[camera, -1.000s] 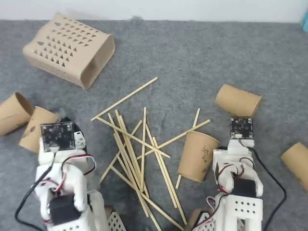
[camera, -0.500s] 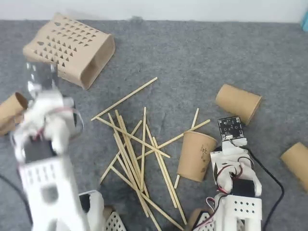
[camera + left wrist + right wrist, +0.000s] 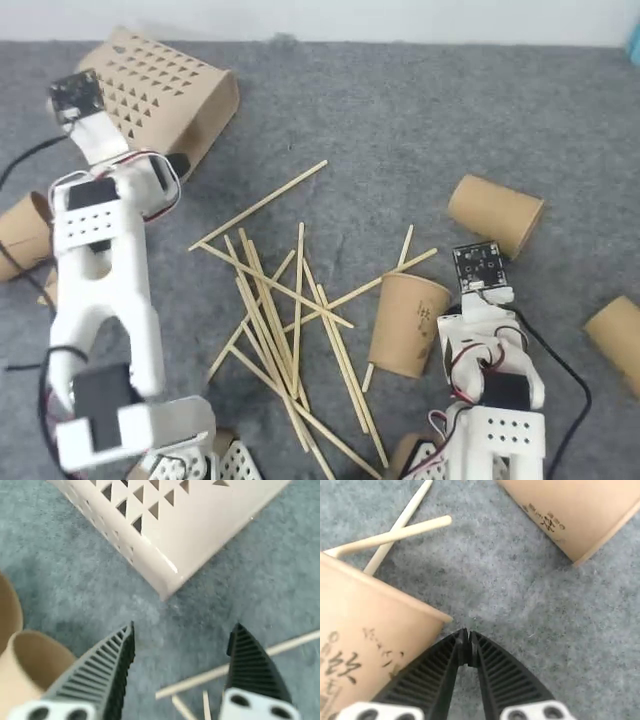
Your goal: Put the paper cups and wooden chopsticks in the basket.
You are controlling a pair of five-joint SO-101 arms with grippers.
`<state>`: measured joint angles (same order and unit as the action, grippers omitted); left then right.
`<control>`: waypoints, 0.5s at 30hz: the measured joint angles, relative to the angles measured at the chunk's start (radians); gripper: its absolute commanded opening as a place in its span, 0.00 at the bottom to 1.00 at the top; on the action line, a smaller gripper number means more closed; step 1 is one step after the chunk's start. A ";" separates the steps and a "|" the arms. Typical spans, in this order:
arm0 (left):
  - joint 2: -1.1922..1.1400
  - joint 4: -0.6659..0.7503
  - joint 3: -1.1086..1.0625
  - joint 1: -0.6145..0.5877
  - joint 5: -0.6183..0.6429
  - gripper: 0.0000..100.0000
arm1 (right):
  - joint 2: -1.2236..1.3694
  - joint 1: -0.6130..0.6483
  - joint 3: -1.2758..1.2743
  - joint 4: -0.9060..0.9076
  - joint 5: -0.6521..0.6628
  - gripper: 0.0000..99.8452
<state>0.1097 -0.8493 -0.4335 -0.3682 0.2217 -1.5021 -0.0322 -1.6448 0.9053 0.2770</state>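
A beige perforated basket point(image 3: 150, 95) lies on its side at the back left. My left arm point(image 3: 100, 210) stretches up to its near corner. The left gripper point(image 3: 184, 627) is open and holds nothing, hanging over the carpet just short of that basket corner point(image 3: 165, 580), with a paper cup point(image 3: 30, 660) beside it. Several wooden chopsticks point(image 3: 280, 320) are strewn across the middle. My right gripper point(image 3: 468, 632) is shut and holds nothing. It is low over the carpet between one cup point(image 3: 410, 325) and a cup lying on its side point(image 3: 495, 210).
More cups lie at the left edge point(image 3: 25, 235), at the right edge point(image 3: 615, 340) and by the right arm's base point(image 3: 405, 455). Two chopstick ends point(image 3: 390, 537) cross near the right gripper. Grey carpet point(image 3: 400, 110) covers the table.
My left arm has moved forward from beside the left cups to the basket's near corner. The right arm shifted slightly left, then stayed still.
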 measured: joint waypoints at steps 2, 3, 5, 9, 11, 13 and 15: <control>-0.051 0.057 0.000 0.000 0.000 0.29 | 0.000 0.002 0.000 0.000 0.000 0.01; -0.074 0.081 0.000 0.000 0.002 0.29 | 0.000 0.002 0.000 0.000 0.000 0.01; -0.120 0.124 0.000 0.000 0.003 0.29 | 0.000 0.002 0.000 0.000 0.000 0.01; -0.210 0.207 0.000 0.000 0.003 0.29 | 0.000 0.002 0.000 0.000 0.000 0.01; -0.250 0.259 0.000 0.000 0.003 0.29 | 0.000 0.002 0.000 0.000 0.000 0.01; -0.284 0.313 0.000 0.000 0.005 0.29 | 0.000 0.002 0.000 0.000 0.000 0.01; -0.311 0.364 0.000 0.000 0.006 0.29 | 0.000 0.002 0.000 0.000 0.000 0.01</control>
<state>-0.2018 -0.4856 -0.4335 -0.3682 0.2279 -1.5021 -0.0307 -1.6448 0.9053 0.2770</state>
